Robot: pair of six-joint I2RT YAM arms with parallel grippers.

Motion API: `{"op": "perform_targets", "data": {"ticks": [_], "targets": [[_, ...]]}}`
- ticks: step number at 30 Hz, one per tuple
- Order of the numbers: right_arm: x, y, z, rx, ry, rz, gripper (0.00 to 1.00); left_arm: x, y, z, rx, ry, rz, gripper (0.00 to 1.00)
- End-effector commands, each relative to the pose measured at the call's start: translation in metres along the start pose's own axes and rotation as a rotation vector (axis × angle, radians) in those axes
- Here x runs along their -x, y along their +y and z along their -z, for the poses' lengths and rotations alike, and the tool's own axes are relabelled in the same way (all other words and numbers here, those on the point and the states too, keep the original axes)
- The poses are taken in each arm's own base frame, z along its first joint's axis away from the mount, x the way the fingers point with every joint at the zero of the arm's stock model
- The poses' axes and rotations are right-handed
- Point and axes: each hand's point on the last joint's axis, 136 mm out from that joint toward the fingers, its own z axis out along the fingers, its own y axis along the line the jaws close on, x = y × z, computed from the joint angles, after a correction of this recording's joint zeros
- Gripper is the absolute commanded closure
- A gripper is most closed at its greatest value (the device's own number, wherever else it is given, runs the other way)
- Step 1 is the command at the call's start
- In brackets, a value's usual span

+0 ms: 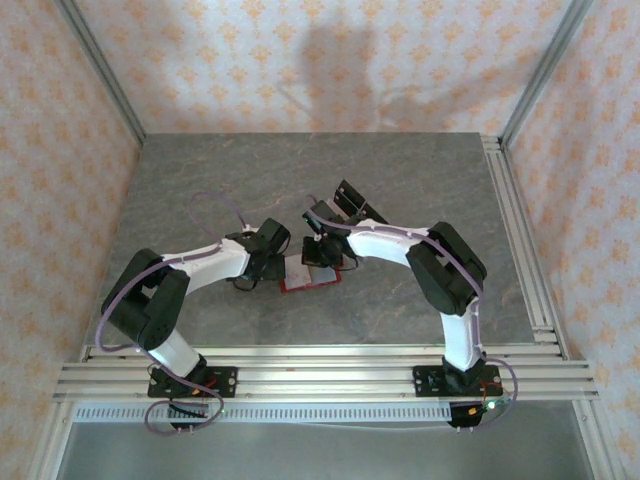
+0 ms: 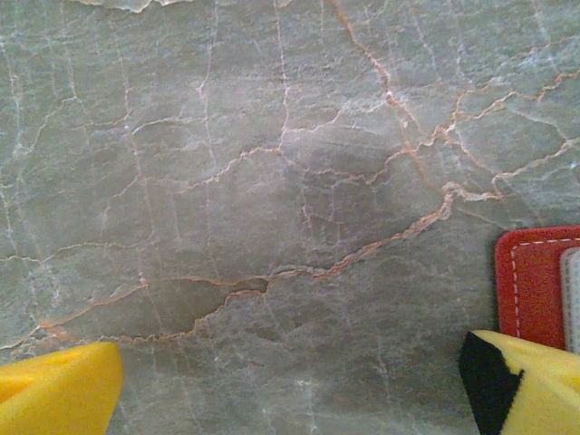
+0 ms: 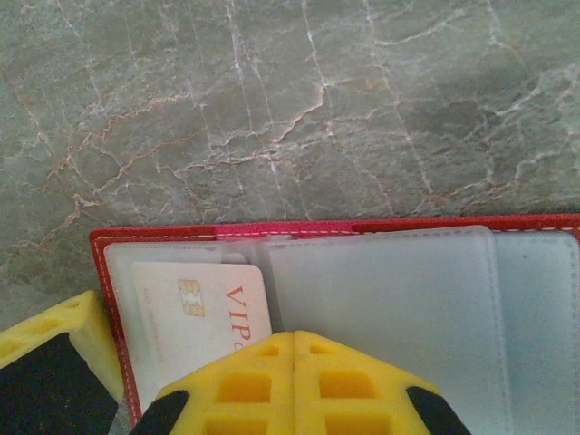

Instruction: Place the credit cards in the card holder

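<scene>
The card holder [image 3: 163,234] lay opened flat at the middle of the tabletop [image 2: 272,181], red rim outward and clear sleeves [image 3: 381,299] facing up, its long axis running roughly left to right. One pale card [image 3: 195,317], bearing a chip and the letters "VIP", sat inside the left sleeve, its top edge just below the sleeve mouth. Whether a second card was already housed could not be established. The right pincer [image 3: 294,353] stood directly over the far part of the holder with its yellow fingers pressed together and nothing visible between them. Contact with the sleeve could not be confirmed. The left pincer [image 2: 290,362] hung over bare tabletop just left of the holder, fingers spread wide and holding nothing, with the holder's red corner close beside its right finger. In my judgement the right arm was the nearer, being already above the holder. Any further seating of the card would need a push along the card's own length, deeper into the sleeve. The left pincer would have to shift right to steady the cover.
</scene>
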Motion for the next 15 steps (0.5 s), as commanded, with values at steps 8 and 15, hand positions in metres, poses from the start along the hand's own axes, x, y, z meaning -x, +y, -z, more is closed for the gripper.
{"op": "perform_targets", "data": {"ticks": [8, 15], "targets": [[0.004, 0.006, 0.019, 0.022, -0.042, 0.003, 1.0, -0.001, 0.001, -0.006, 0.021, 0.003, -0.015, 0.03], [-0.004, -0.003, 0.014, 0.007, -0.031, -0.009, 1.0, -0.001, 0.001, -0.006, 0.021, 0.002, -0.016, 0.03]]}}
